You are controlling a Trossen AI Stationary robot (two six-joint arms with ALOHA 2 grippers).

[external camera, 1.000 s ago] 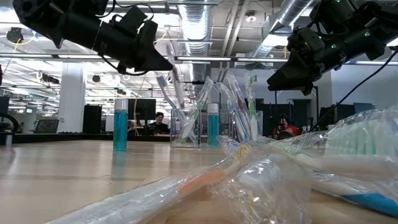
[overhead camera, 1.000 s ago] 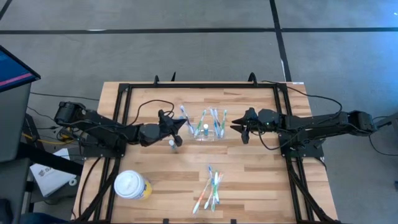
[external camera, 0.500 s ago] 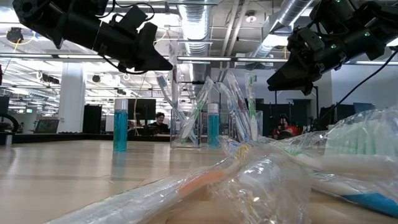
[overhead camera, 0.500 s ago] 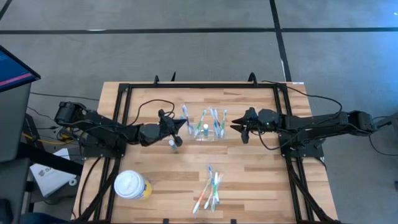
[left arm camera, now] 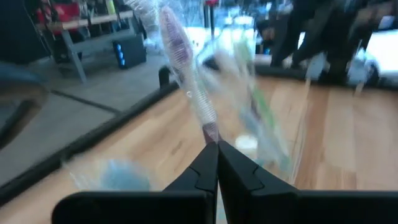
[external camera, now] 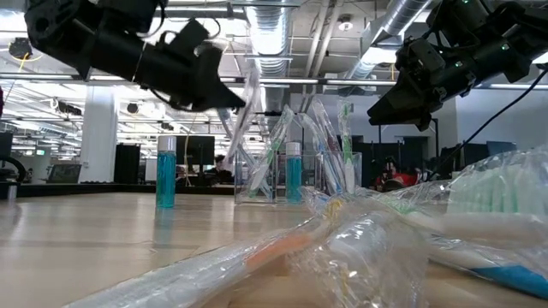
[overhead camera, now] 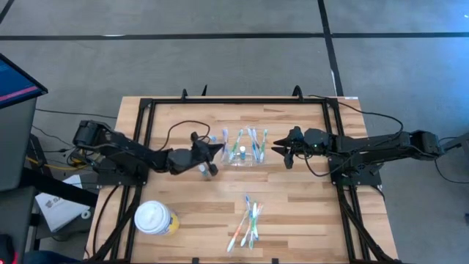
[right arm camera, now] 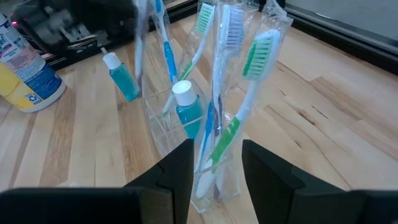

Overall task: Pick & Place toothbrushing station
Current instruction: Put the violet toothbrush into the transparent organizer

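While the left end effector [overhead camera: 217,149] clamps a wrapped purple toothbrush [left arm camera: 180,43] beside the clear oblong plastic holder [overhead camera: 245,155], the right end effector [overhead camera: 278,149] hovers released just right of it.

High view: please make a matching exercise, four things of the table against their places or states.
Things:
1. left claw
2. right claw
3. white-lidded yellow cup
4. loose wrapped toothbrushes

Places or states:
A. open, right of clear plastic holder
B. near left corner
C. shut on a wrapped toothbrush
D. lying near the front edge

Pairs: 1-C, 2-A, 3-B, 4-D
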